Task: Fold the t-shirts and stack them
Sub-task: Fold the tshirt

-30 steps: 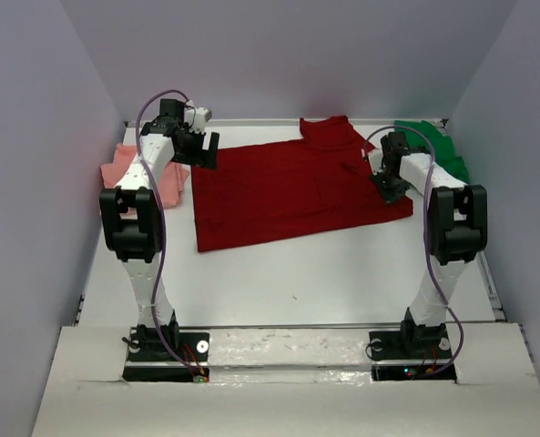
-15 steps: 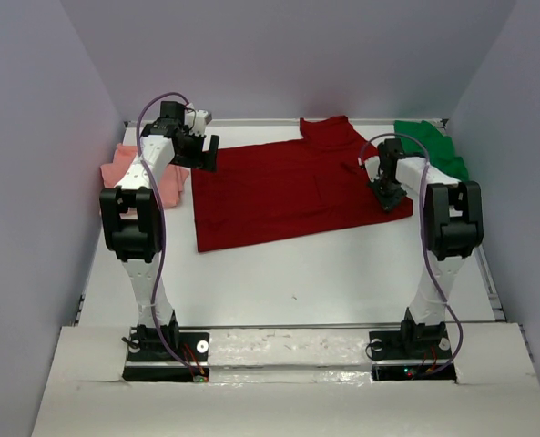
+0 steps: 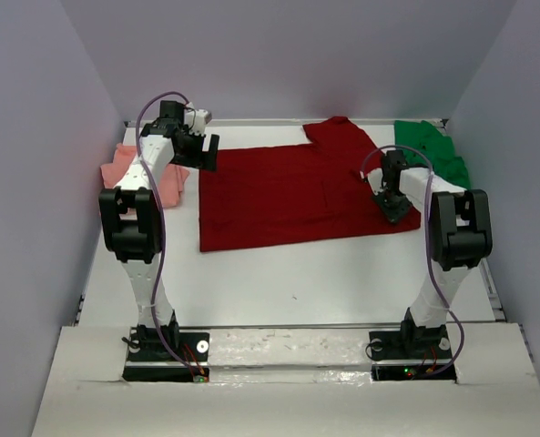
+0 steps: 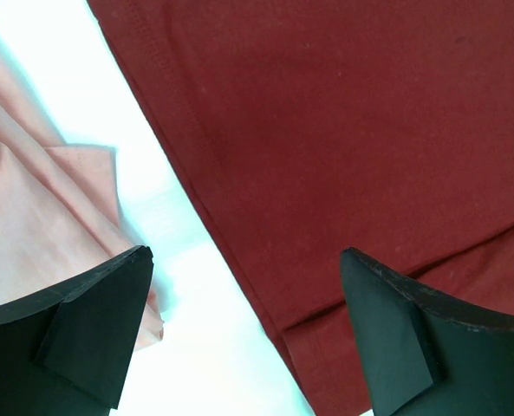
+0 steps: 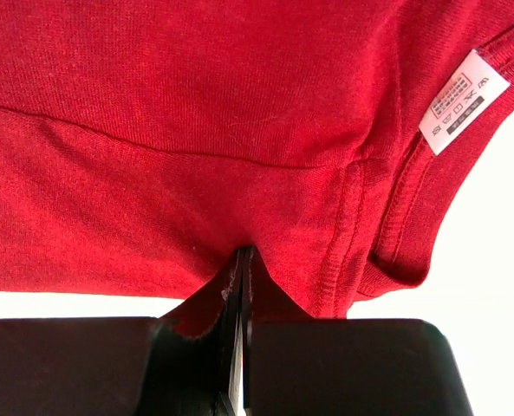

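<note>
The dark red t-shirt (image 3: 288,191) lies spread flat across the middle of the table. My right gripper (image 3: 398,209) is shut on cloth at its right edge near the collar; in the right wrist view the jaws (image 5: 243,257) pinch a fold of red fabric (image 5: 196,130), and a white tag (image 5: 461,100) shows by the neckline. My left gripper (image 3: 208,151) hangs open over the shirt's far left corner; its fingers (image 4: 96,325) straddle the hem (image 4: 265,286) without touching it. The salmon pink t-shirt (image 3: 151,175) lies crumpled at the left. The green t-shirt (image 3: 433,147) is bunched at the back right.
White table surface (image 3: 297,273) stretches in front of the red shirt. Grey walls enclose the left, right and back. In the left wrist view the pink cloth (image 4: 31,199) lies close beside the red hem, with a white strip of table (image 4: 183,251) between them.
The right gripper has drawn the red shirt a little to the right and towards the near side, so its left edge shifted right. The left arm has stayed put, open.
</note>
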